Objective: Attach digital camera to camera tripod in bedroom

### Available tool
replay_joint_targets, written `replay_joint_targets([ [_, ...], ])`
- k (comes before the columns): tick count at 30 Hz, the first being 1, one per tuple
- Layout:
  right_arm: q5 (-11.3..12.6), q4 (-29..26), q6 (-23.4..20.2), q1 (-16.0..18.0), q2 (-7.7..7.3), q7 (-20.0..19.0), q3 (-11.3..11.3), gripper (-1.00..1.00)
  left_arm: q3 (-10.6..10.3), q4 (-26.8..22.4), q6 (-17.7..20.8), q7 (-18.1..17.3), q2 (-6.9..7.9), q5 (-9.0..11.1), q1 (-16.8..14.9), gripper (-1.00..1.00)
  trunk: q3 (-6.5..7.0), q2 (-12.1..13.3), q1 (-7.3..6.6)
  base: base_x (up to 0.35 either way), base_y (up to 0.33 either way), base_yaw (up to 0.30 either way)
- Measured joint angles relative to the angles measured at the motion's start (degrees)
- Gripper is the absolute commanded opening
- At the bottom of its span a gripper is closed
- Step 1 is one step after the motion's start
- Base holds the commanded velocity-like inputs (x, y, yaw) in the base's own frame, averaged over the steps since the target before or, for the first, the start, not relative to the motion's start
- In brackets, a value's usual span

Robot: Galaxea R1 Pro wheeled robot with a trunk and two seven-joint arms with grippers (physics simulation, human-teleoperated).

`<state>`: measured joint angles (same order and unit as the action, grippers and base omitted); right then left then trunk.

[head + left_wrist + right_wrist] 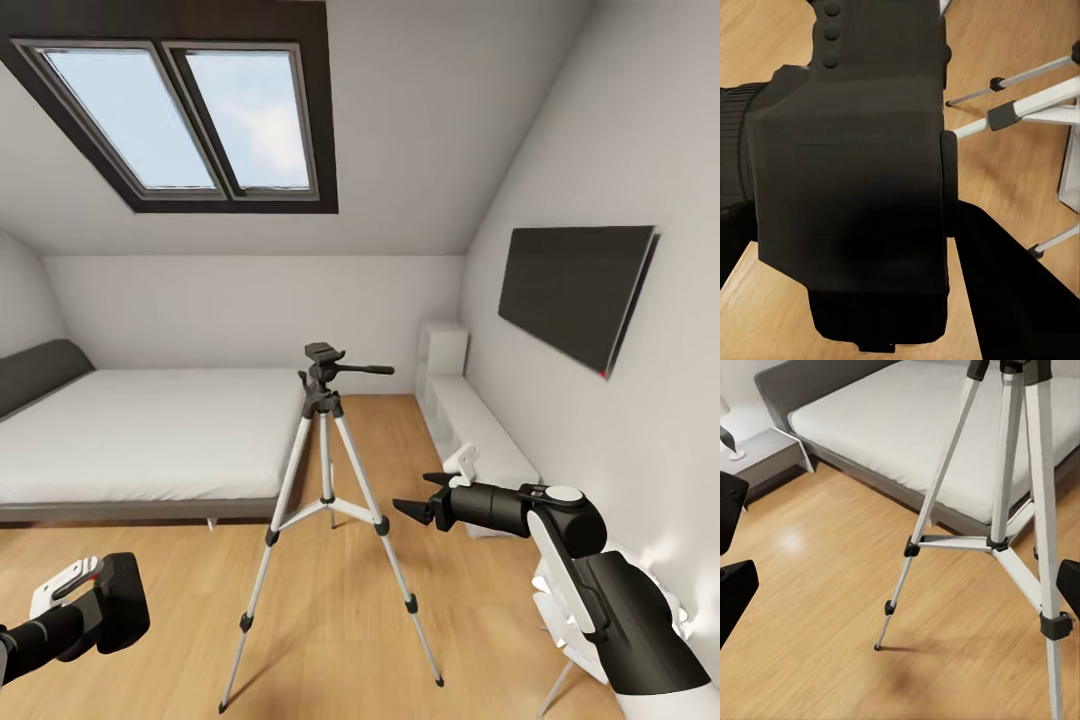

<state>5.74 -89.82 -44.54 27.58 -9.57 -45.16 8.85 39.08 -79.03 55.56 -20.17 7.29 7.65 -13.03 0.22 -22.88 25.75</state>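
My left gripper is clamped on the digital camera, low at about 8 o'clock in the head view; in the left wrist view its black body sits hard up against my lens. I judge it a rigid, compact lump, light enough for one arm but smooth-shelled, so the hold belongs across the flat sides of the body, clear of the lens barrel and the base that must meet the mount.

My right gripper hangs empty at 4 o'clock, jaws apart, pointing at the camera tripod, which stands at the centre on the wooden floor. Its head is free on top, the long handle running toward 3 o'clock. The thin splayed legs look tippy to me, so I would steady it high up, near the black collar under the head.

The bed lies just behind the tripod at 9 o'clock, the white shelving and wall screen at 2 to 3. Open floor lies in front, and above the head is clear air.
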Motion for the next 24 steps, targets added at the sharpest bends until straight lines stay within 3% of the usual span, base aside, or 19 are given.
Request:
replay_joint_targets([
  [10, -0.07, 0.31, -0.06, 0.04, 0.31, 0.00, 0.15, 1.00, 0.04, 0.15, -0.34, 0.09, 0.17, 0.01, 0.05, -1.00, 0.07, 0.00, 0.00, 0.172, -0.248, 0.141],
  [17, 0.02, 0.79, -0.49, 0.10, 0.24, -0.07, 0.25, 1.00, 2.84, 0.39, -0.43, 0.04, 0.30, -0.04, 0.07, -1.00, 0.10, 0.00, -0.01, 0.195, -0.278, 0.219],
  [24, 0.11, 0.81, -0.50, 0.10, 0.04, -0.10, 0.21, 1.00, 3.83, 0.41, -0.41, 0.06, 0.36, 0.09, 0.08, -1.00, 0.10, 0.00, -0.01, 0.197, -0.281, 0.266],
])
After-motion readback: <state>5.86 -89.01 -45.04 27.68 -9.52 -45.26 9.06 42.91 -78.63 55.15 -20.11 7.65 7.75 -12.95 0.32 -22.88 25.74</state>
